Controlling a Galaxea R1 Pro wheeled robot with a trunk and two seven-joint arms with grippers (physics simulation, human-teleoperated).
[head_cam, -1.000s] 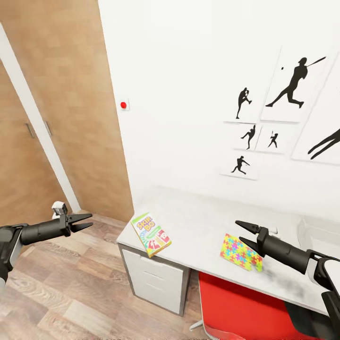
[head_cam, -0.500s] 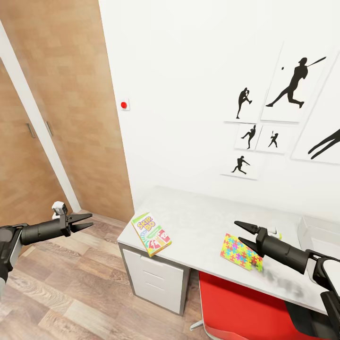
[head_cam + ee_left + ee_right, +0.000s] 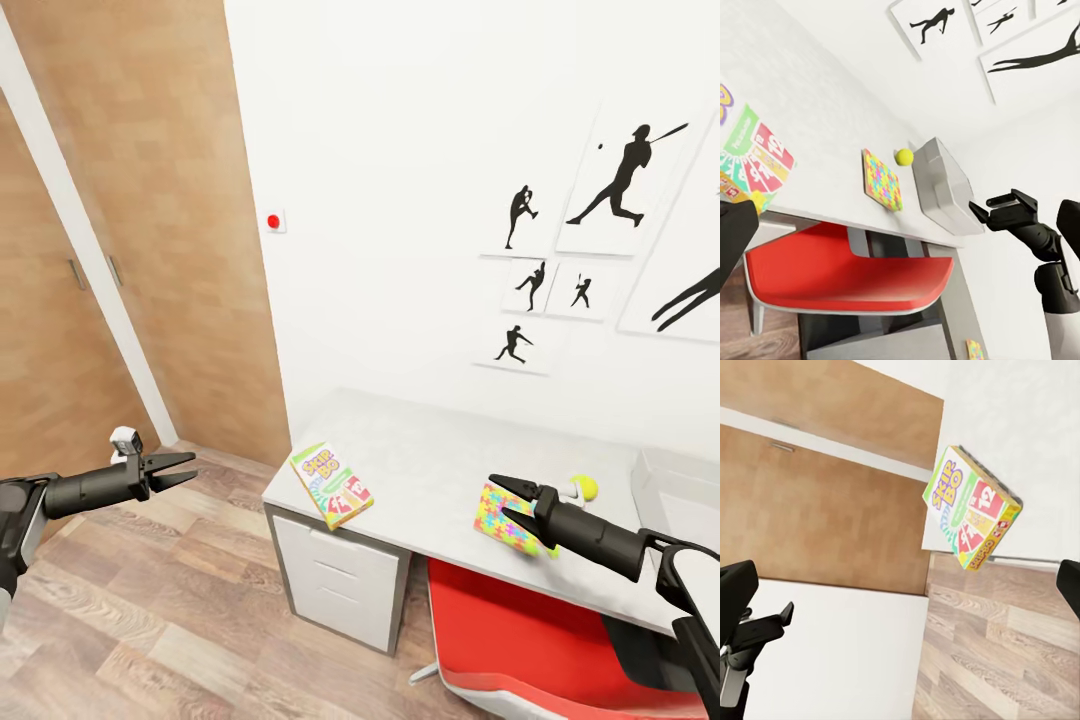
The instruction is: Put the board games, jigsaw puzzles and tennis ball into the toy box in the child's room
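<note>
While the robot faces the table (image 3: 420,455), both arms hang forward with nothing held: the left gripper (image 3: 175,470) is spread over the floor at 9 o'clock, and the right gripper (image 3: 510,502) is spread in the air well short of the jigsaw (image 3: 500,520). The Skip-Bo box (image 3: 332,485) lies at the desk's near corner, about 9 o'clock from that gripper. The ball (image 3: 585,487) sits near the toy box (image 3: 665,480) at 3 o'clock. This looks like the approach; next, turning further left.
</note>
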